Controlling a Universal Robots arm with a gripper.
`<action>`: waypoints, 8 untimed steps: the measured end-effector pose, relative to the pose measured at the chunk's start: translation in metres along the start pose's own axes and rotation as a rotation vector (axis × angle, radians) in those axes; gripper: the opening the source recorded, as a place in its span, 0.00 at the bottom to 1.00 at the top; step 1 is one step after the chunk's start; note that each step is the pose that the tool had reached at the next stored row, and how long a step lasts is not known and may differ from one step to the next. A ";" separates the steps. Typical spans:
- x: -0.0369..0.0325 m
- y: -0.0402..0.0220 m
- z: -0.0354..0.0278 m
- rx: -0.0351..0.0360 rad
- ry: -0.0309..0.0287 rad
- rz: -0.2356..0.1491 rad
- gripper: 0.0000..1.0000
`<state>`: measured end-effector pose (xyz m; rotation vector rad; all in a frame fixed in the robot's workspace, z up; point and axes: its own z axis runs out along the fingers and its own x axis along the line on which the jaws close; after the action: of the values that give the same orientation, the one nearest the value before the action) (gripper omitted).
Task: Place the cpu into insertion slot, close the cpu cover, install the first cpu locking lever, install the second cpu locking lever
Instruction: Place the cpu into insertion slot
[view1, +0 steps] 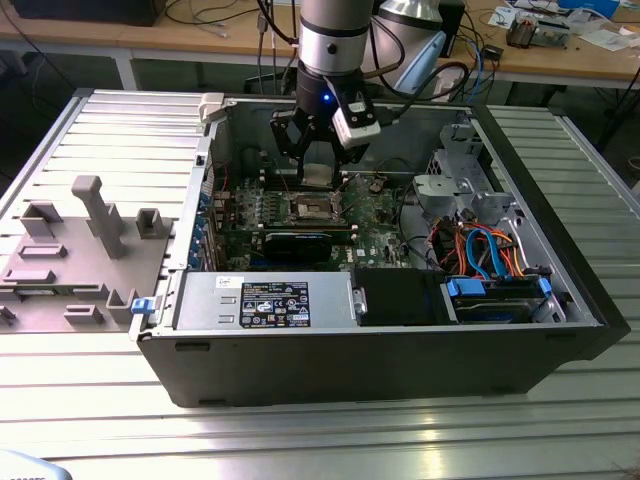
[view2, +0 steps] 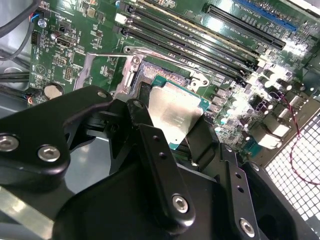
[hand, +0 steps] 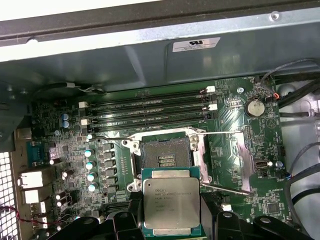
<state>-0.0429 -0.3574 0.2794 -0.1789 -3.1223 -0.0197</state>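
Note:
My gripper (view1: 318, 170) is shut on the cpu (view1: 318, 176), a flat silver-topped chip, and holds it inside the open computer case. In both wrist views the black fingers clamp two opposite edges of the cpu (hand: 171, 200) (view2: 175, 114). The chip hangs slightly tilted above the green board, just off to one side of the insertion slot (hand: 165, 154) (view2: 162, 76). The slot's dark centre lies bare. The cpu cover (hand: 242, 162) is swung open beside the slot. Two thin wire levers (hand: 225, 133) stand raised off the socket.
Long memory slots (hand: 150, 111) run beside the socket. A black expansion card (view1: 295, 243) lies in front of it in the exterior view. The case walls (view1: 215, 140), power supply (view1: 265, 300), drive cage (view1: 455, 180) and cable bundle (view1: 480, 250) ring the board. A grey fixture (view1: 90, 250) stands outside.

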 end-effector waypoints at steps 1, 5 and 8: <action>0.0000 0.0000 0.0000 0.0000 0.0000 0.001 0.55; 0.0000 0.0000 0.0002 -0.0001 -0.0001 0.005 0.55; 0.0000 0.0000 0.0002 -0.0001 -0.0001 0.007 0.55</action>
<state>-0.0429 -0.3574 0.2792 -0.1902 -3.1217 -0.0197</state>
